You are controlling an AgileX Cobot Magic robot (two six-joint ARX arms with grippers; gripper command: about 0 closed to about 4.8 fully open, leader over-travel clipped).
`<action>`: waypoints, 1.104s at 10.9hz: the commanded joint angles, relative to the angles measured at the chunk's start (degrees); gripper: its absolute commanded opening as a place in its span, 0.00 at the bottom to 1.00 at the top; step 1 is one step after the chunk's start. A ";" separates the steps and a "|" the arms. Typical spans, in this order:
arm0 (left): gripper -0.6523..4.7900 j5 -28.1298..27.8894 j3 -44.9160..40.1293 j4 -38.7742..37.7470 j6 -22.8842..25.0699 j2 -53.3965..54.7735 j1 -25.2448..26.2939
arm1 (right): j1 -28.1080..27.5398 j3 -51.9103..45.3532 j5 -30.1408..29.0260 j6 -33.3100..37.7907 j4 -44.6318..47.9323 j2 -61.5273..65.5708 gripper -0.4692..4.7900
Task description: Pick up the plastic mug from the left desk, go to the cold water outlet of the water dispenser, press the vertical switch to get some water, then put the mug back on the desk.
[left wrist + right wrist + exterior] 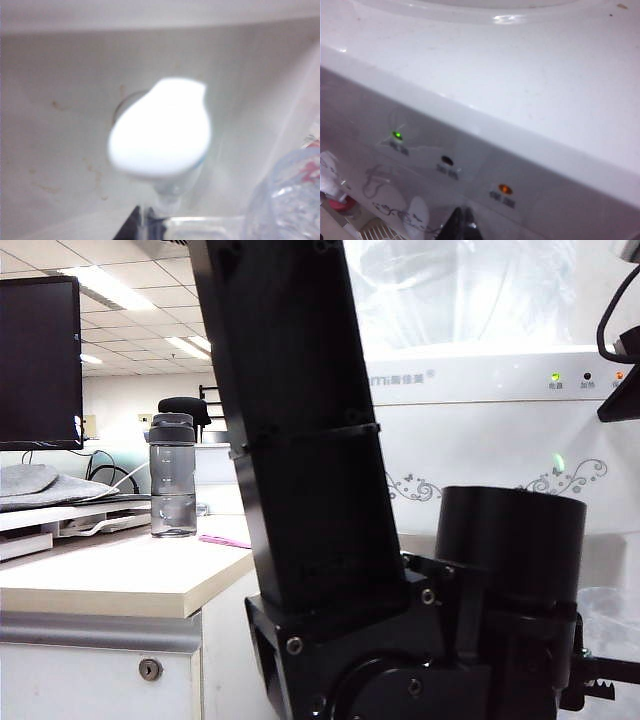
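Observation:
In the left wrist view my left gripper (146,226) is shut, its dark fingers at the thin clear handle of the plastic mug (292,200). The dimpled mug sits just below and beside the cold water outlet (176,187), which has a faint blue collar. The white vertical switch (160,132) fills the middle of that view, close to the gripper. My right gripper (462,225) is shut and empty, in front of the water dispenser (480,430), just under its three indicator lights. The left desk (100,580) is at the left of the exterior view.
My left arm (300,440) blocks the middle of the exterior view. On the desk stand a smoky-grey bottle (172,480) and a dark monitor (40,360). The right wrist view shows a red-collared tap (340,205) and the drip grille (375,232).

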 commanded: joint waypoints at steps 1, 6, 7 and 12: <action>0.11 -0.09 0.28 4.04 0.09 -1.07 -0.17 | -0.66 0.61 5.07 0.22 3.13 0.13 0.09; 0.11 -0.70 -0.35 5.75 0.31 -1.20 -0.26 | -0.66 0.61 5.07 0.22 3.13 0.13 0.09; 0.11 -0.68 -0.35 5.79 0.59 -1.22 -0.28 | -0.66 0.61 5.07 0.22 3.13 0.13 0.09; 0.11 -0.59 -0.50 5.86 3.08 -2.38 -0.33 | -0.66 0.61 5.05 0.22 3.13 0.13 0.09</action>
